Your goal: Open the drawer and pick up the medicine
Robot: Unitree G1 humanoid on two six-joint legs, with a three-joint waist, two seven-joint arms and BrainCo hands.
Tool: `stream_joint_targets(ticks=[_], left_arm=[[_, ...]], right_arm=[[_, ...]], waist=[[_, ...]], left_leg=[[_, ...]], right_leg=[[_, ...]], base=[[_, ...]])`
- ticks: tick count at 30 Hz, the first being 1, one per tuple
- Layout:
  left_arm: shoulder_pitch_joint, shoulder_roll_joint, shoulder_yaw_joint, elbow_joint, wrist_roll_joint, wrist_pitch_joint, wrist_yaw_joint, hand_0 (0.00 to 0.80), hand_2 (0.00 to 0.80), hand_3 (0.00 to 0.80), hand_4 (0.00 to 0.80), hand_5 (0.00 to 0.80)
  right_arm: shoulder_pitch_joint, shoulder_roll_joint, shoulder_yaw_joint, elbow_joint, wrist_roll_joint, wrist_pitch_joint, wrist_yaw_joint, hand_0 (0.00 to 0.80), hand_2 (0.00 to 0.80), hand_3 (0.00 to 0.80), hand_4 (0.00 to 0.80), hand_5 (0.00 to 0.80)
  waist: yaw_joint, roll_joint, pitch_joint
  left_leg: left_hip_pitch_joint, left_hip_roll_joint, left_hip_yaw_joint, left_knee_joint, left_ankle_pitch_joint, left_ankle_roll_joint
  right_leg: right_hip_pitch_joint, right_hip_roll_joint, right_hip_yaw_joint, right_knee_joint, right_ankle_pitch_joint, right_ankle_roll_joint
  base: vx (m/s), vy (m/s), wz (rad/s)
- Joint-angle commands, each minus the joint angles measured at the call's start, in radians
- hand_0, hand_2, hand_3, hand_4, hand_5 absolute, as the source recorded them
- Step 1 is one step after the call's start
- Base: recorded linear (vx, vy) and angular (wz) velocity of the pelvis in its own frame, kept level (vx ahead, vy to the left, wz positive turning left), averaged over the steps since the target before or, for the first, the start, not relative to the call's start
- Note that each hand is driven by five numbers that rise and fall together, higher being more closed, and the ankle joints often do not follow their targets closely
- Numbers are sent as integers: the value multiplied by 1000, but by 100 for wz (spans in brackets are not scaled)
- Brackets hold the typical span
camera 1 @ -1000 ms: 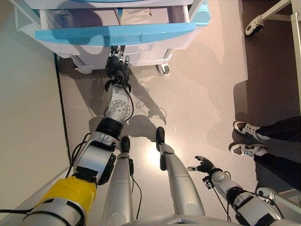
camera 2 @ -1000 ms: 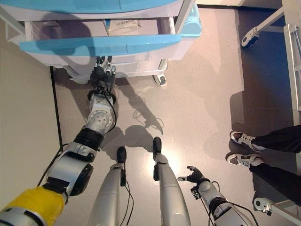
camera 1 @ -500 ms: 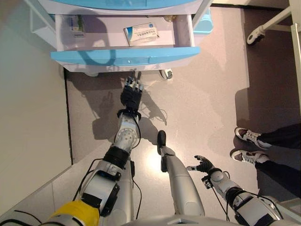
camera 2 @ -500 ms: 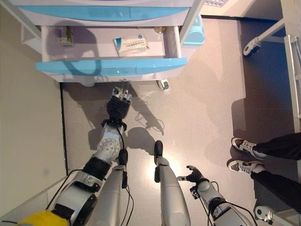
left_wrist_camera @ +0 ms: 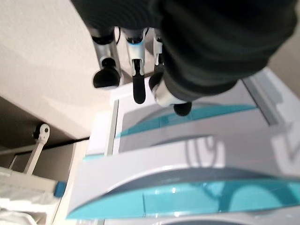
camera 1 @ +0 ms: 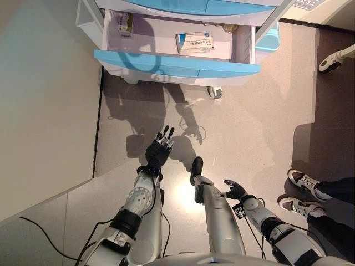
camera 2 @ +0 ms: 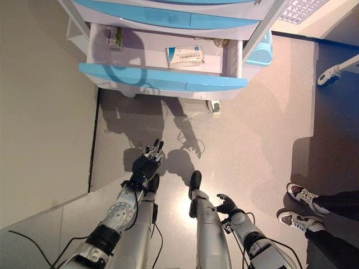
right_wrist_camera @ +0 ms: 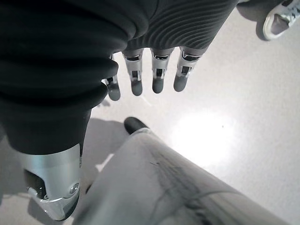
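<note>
Two hands listed, neither holding anything. Left hand [camera 1: 158, 151]: fingers straight and relaxed, low over the floor, well apart from the drawer [camera 1: 176, 64], so the open compartment is unobstructed from above. Right hand [camera 1: 235, 190]: fingers loosely extended, idle near the bottom of the view. Medicine box [camera 1: 194, 42]: lying flat inside the pulled-out drawer, right of centre, exposed for reaching. Small packet [camera 1: 125, 23]: drawer's far-left corner. Person's shoes [camera 1: 302, 192]: at right, clear of the work.
</note>
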Motion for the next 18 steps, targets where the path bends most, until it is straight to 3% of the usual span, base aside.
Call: stream_joint_targets(ticks=[1, 4, 6, 7, 9, 10, 12, 13, 14, 15, 18], left_arm=[[7, -15, 12, -85, -15, 17, -38, 800, 800, 800, 800, 800], [10, -16, 44, 6, -4, 9, -24, 800, 800, 800, 800, 800], [4, -20, 71, 79, 18, -4, -1, 499, 499, 499, 499, 499], [-1, -21, 129, 180, 48, -40, 42, 0, 0, 0, 0, 0], [-1, -23, 153, 193, 46, -52, 48, 0, 0, 0, 0, 0], [4, -6, 211, 237, 101, -82, 68, 0, 0, 0, 0, 0], [13, 16, 256, 270, 182, -98, 87, 0, 0, 0, 0, 0], [13, 16, 256, 270, 182, -98, 87, 0, 0, 0, 0, 0], [29, 43, 285, 324, 300, -113, 116, 0, 0, 0, 0, 0], [29, 43, 285, 324, 300, -113, 116, 0, 0, 0, 0, 0], [18, 92, 304, 455, 566, -111, 163, 0, 0, 0, 0, 0]], right_arm=[[45, -54, -12, -25, -22, -16, -4, 0, 0, 0, 0, 0], [49, -59, -24, -25, -14, -14, -7, 0, 0, 0, 0, 0], [50, -58, -33, -30, 1, -17, -15, 0, 0, 0, 0, 0], [50, -54, -55, -64, 56, -31, -27, 0, 0, 0, 0, 0], [54, -56, -62, -93, 76, -39, -33, 0, 0, 0, 0, 0], [72, -70, -85, -220, 112, -69, -48, 0, 0, 0, 0, 0], [111, -111, -105, -419, 122, -96, -46, 0, 0, 0, 0, 0], [111, -111, -105, -419, 122, -96, -46, 0, 0, 0, 0, 0], [152, -159, -125, -585, 144, -124, -25, 0, 0, 0, 0, 0], [154, -160, -125, -586, 144, -123, -25, 0, 0, 0, 0, 0], [196, -238, -142, -816, 156, -156, 14, 0, 0, 0, 0, 0]], waist=[[16, 28, -9], [20, 30, -16], [21, 31, -20], [19, 30, -26], [17, 30, -27], [12, 30, -28], [4, 32, -29], [4, 32, -29], [-4, 33, -31], [-4, 33, -32], [-14, 36, -36]], left_leg=[[-12, -56, 1, -49, 47, 59], [-2, -56, -16, -61, 55, 53], [6, -52, -19, -69, 57, 51], [15, -45, -21, -76, 58, 49], [20, -44, -21, -80, 59, 48], [27, -38, -14, -82, 58, 46], [13, -35, -7, -78, 83, 47], [13, -35, -7, -78, 83, 47], [14, -33, -1, -72, 80, 48], [14, -33, -1, -72, 80, 48], [16, -29, 12, -69, 78, 48]], right_leg=[[49, 30, -43, 37, -44, 40], [65, 29, -60, 31, -54, 37], [72, 32, -65, 29, -59, 35], [81, 35, -65, 22, -62, 35], [84, 37, -64, 19, -63, 35], [87, 40, -60, 17, -66, 36], [82, 39, -65, 7, -41, 31], [82, 39, -65, 7, -41, 31], [86, 37, -60, 8, -43, 33], [86, 37, -60, 8, -43, 33], [87, 33, -51, 9, -42, 36]], base=[[17, -58, 18], [24, -38, 18], [27, -24, 18], [0, 0, 0], [9, 5, -2], [-68, 32, -5], [-68, 38, -1], [27, 31, 0], [0, 0, 0], [34, 55, -3], [18, 50, -4]])
